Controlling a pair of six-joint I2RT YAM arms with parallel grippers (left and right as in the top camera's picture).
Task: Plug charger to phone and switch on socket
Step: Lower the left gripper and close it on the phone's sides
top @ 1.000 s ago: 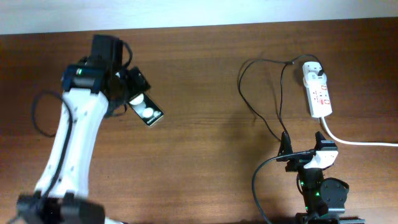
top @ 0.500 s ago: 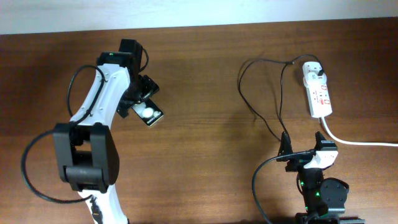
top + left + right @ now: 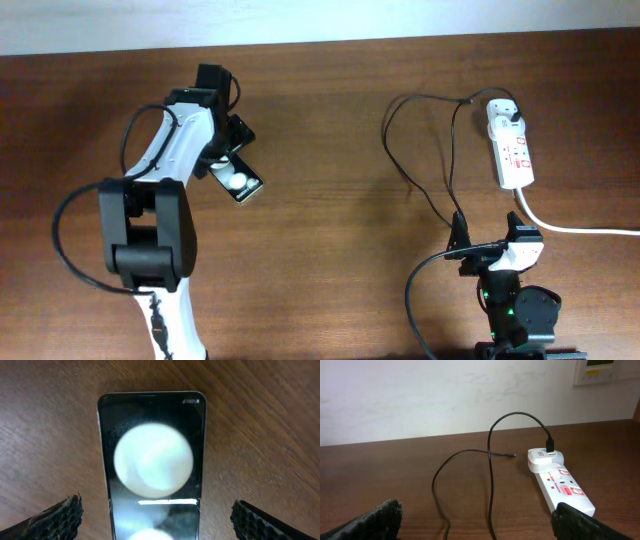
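Lying flat on the tabletop (image 3: 260,435), the phone (image 3: 150,460) is glossy black with round white spots; left fingers (image 3: 55,517) and right fingers (image 3: 370,522) stand apart.

The glossy black phone (image 3: 238,182), showing two white round spots, lies flat and angled on the desk (image 3: 330,230). Well apart from it, the charger (image 3: 542,458) is plugged into the white socket (image 3: 513,150). Its thin black cable loops loosely and its tip lies free.
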